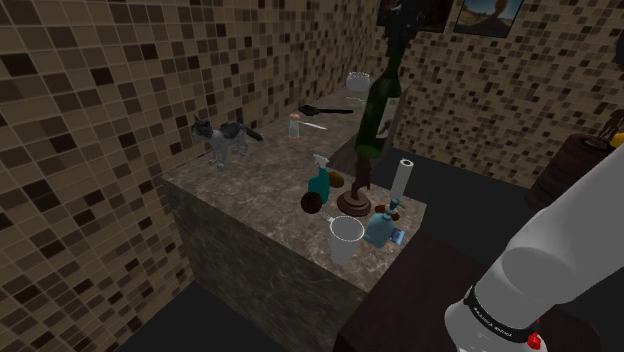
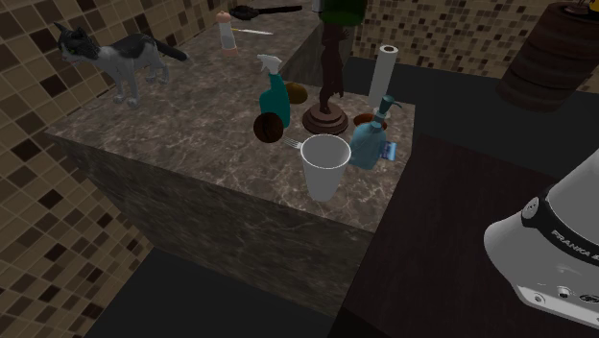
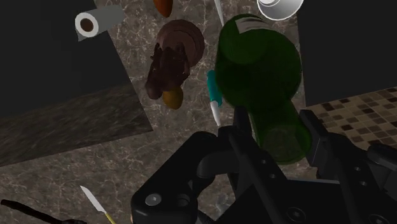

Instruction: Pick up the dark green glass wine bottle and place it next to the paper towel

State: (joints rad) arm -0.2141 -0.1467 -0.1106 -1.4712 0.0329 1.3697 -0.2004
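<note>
Fingers (image 3: 243,130) hold bottle (image 3: 257,70), seemingly over counter-edge (image 1: 300,150).

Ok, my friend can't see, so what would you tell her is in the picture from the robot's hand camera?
The black gripper clasps a dark green bottle by its neck, above a marbled counter. Beneath are a brown statue, a paper towel roll and a white cup.

The arm (image 1: 572,225) is a fat, rounded white shell at the shoulder view's lower right. It is ringed by a dark joint band (image 1: 497,312) with small white lettering, and a red spot (image 1: 540,340) sits below the band. At the second exterior view's lower right the lettering begins "FRANKA". The gripper (image 3: 280,130) is all black and angular, with round recessed screws (image 3: 151,200) in its body.
</note>
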